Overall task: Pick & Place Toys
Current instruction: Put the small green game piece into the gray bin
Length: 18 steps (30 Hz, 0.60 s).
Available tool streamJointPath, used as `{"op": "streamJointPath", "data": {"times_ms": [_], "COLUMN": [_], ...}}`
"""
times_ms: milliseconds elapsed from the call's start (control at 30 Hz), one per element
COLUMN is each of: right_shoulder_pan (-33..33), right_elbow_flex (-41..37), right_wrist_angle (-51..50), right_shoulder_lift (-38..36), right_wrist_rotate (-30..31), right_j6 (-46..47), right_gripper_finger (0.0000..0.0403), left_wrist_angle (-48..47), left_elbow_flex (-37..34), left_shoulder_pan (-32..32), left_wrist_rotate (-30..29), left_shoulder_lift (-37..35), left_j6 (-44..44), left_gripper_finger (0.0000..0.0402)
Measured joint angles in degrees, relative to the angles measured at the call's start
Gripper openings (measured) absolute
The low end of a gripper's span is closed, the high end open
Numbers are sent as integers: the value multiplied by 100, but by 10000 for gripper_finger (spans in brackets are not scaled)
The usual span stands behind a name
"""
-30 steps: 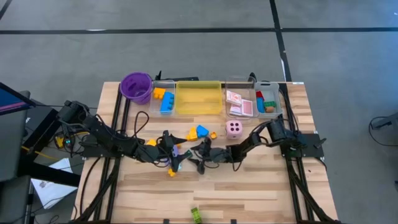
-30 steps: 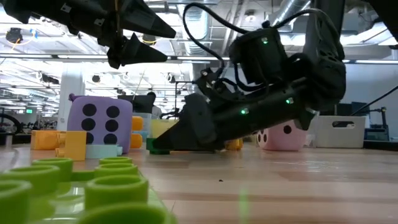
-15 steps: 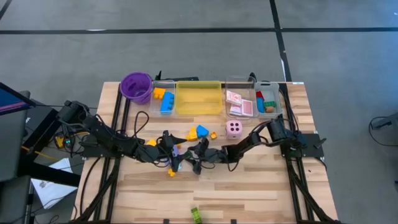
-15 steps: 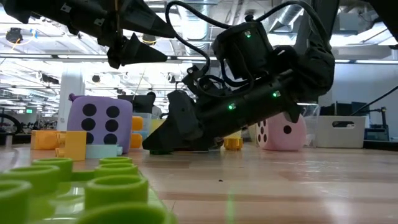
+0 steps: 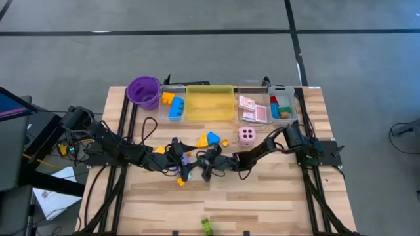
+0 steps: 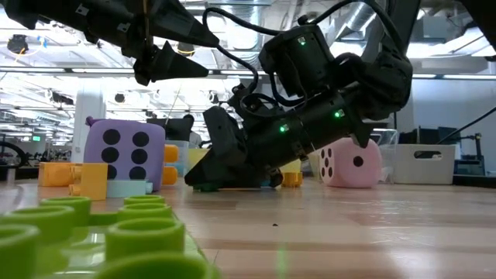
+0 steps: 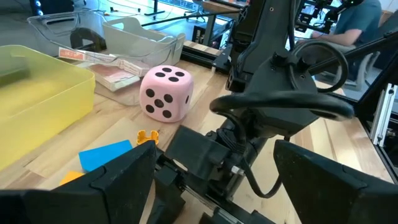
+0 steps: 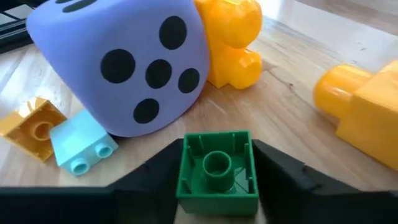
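My right gripper (image 5: 209, 167) is low over the table's middle, shut on a small green block (image 8: 217, 169). A purple dotted die (image 8: 118, 62) sits on the table just beyond it, with yellow blocks (image 8: 233, 37), a light blue block (image 8: 81, 149) and a small orange block (image 8: 34, 121) around it. My left gripper (image 6: 163, 62) is open and empty, raised above the purple die (image 6: 124, 159). A pink die (image 5: 247, 136) rests on the table to the far right. Another green block (image 5: 207, 227) lies at the near edge. My right gripper pinches the green block by its two opposite side walls (image 8: 184, 168) between its two fingers, the block's hollow underside facing the wrist camera. The fingers slant down from the table's right. The block's lower edge (image 6: 203, 187) is at the tabletop; whether it touches, I cannot tell.
Along the far edge stand a purple cup (image 5: 144, 90), a clear tray with yellow and blue blocks (image 5: 173, 105), a yellow tray (image 5: 210, 103), a clear tray with pink cards (image 5: 252, 108) and one with red, blue and green blocks (image 5: 283, 106). A yellow and blue block (image 5: 209, 138) lies mid-table.
My right gripper has barely moved, keeping low by the purple die and closing on the green block. My left gripper has stayed raised and open.
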Motion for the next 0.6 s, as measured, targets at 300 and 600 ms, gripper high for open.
{"op": "streamJointPath", "data": {"times_ms": [300,600], "right_shoulder_pan": [100,324], "right_elbow_flex": [-14,-39], "right_wrist_angle": [-82,-1609], "right_shoulder_lift": [-129,-1177], "right_wrist_rotate": [-334,-280], "right_j6": [15,-225], "right_gripper_finger": [135,135], "left_wrist_angle": [2,-90], "left_elbow_flex": [-2,-9], "left_shoulder_pan": [19,81], "left_wrist_rotate": [-11,-56], "left_shoulder_lift": [0,-1102], "left_j6": [155,1292], "left_gripper_finger": [317,317]}}
